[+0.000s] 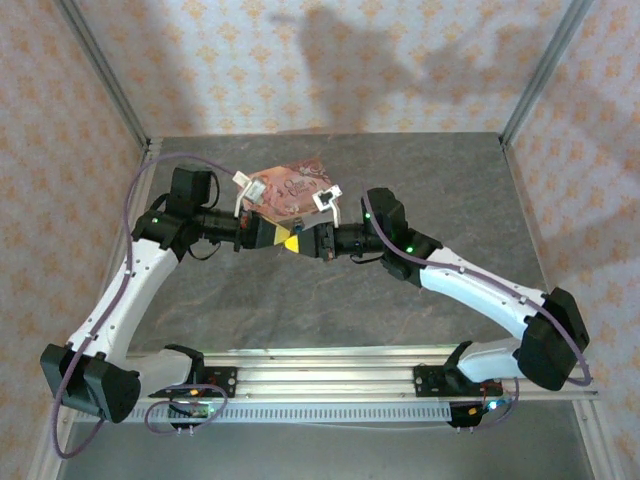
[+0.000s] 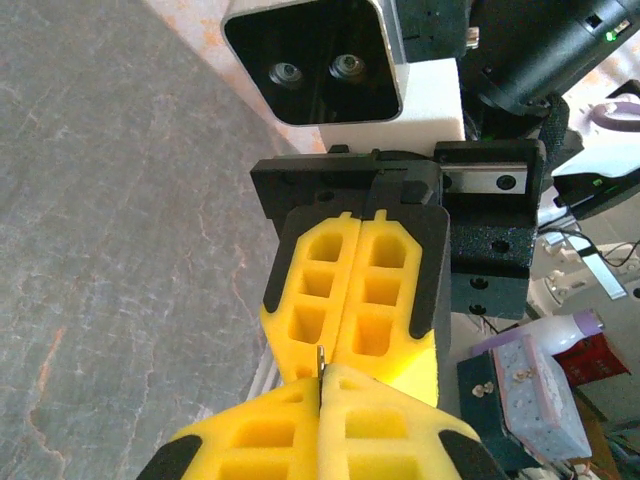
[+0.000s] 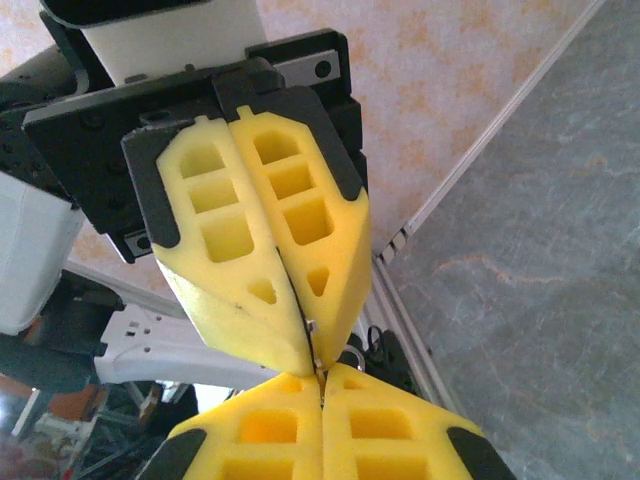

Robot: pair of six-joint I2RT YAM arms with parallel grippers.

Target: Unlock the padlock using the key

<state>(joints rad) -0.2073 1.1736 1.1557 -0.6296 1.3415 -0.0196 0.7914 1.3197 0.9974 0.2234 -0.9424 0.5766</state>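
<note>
Both yellow-tipped grippers meet tip to tip above the middle of the table. My left gripper (image 1: pixel 284 238) (image 2: pixel 325 388) is shut, and the key (image 2: pixel 322 354), a thin silvery sliver, sticks out of its seam. In the right wrist view the key (image 3: pixel 310 324) shows in the left gripper's (image 3: pixel 311 358) seam and runs down into the seam of my right gripper (image 3: pixel 322 386). The right gripper (image 1: pixel 297 241) (image 2: pixel 343 362) is shut too, its tips pressed against the left one's. The padlock is hidden.
A pink illustrated flat bag lies on the grey table (image 1: pixel 420 170) just behind the two grippers. Patterned walls stand on three sides. The aluminium rail (image 1: pixel 330 365) with the arm bases runs along the near edge.
</note>
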